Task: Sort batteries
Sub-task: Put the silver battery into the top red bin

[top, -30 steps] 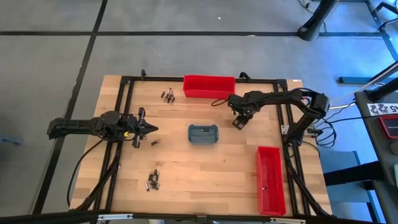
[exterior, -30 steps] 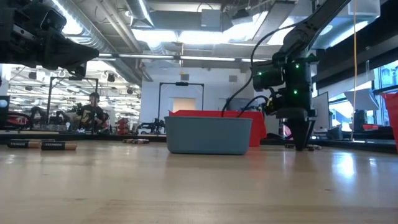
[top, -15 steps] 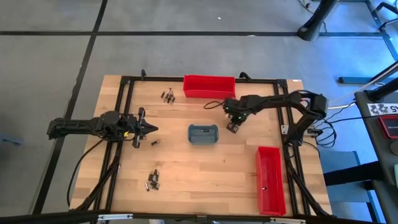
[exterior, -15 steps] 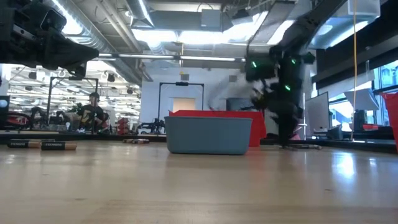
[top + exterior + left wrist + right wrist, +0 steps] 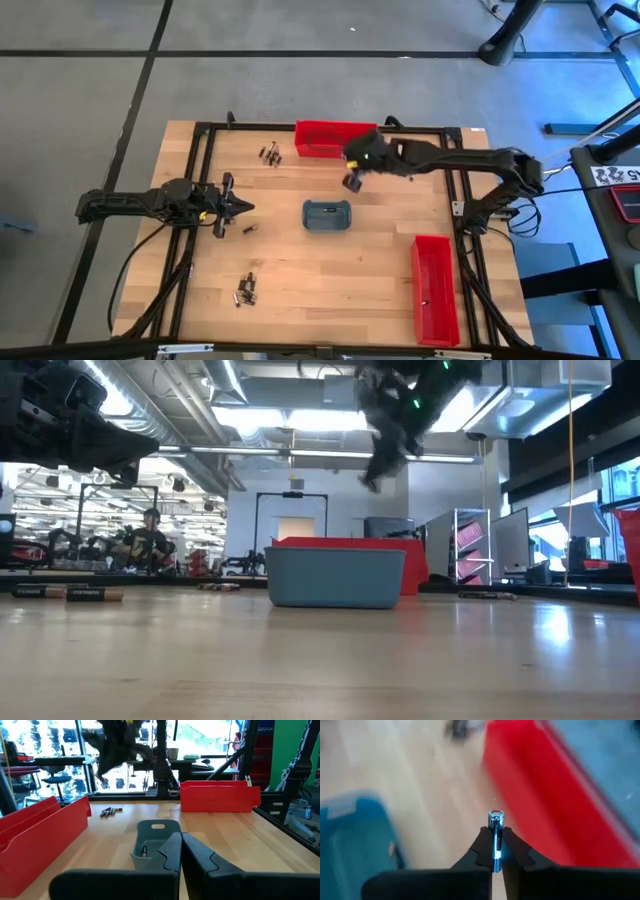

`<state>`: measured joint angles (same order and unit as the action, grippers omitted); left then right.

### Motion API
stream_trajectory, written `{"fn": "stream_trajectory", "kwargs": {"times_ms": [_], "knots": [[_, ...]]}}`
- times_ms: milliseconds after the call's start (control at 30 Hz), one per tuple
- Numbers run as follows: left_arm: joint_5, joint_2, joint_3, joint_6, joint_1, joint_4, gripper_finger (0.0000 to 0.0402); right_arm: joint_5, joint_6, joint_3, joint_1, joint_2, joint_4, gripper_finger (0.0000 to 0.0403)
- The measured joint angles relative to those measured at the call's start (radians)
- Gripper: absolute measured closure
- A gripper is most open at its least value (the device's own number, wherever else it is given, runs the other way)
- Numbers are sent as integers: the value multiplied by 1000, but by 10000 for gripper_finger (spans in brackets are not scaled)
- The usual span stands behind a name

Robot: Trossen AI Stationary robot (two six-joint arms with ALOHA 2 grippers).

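My right gripper (image 5: 352,182) hangs high over the table between the grey-blue tray (image 5: 326,215) and the far red bin (image 5: 336,138). It is shut on one silvery battery (image 5: 495,827). In the low view the right gripper (image 5: 372,482) shows well above the tray (image 5: 335,577). My left gripper (image 5: 245,208) waits shut and level at the table's left. Loose batteries lie on the wood at the far left (image 5: 270,153), near left (image 5: 246,288) and just off the left fingertips (image 5: 249,229). One more battery (image 5: 144,851) lies inside the tray. My right gripper pinches the battery's body (image 5: 495,845) between its two fingers. The battery lies along the fingers, and its capped end (image 5: 496,816) sticks out past the tips. The fingers slant down toward the table's left. The battery is lifted clear of the table.
A second red bin (image 5: 435,288) lies along the near right. A dark frame (image 5: 200,160) runs round the work area. More batteries (image 5: 490,595) lie on the wood right of the tray. A person (image 5: 150,540) sits in the room far behind.
My right gripper has risen from the table right of the tray, first slowly, then fast. It has swung toward the far left, toward the far red bin. It has tipped from pointing down to a slant.
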<state>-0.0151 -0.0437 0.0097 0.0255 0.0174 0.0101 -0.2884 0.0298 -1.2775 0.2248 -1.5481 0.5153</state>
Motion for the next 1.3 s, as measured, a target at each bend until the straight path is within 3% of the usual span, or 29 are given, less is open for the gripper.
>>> {"fn": "stream_trajectory", "kwargs": {"times_ms": [167,367,567,767,1300], "knots": [[0,0,0,0,0,0,400,68,-53,-110,115,-37,0,392],[0,0,0,0,0,0,400,288,-25,-165,319,-154,-32,393],[0,0,0,0,0,0,400,454,21,-291,433,-335,121,393],[0,0,0,0,0,0,400,442,121,-410,434,-460,309,390],[0,0,0,0,0,0,400,400,497,-415,449,-590,253,387]]}}
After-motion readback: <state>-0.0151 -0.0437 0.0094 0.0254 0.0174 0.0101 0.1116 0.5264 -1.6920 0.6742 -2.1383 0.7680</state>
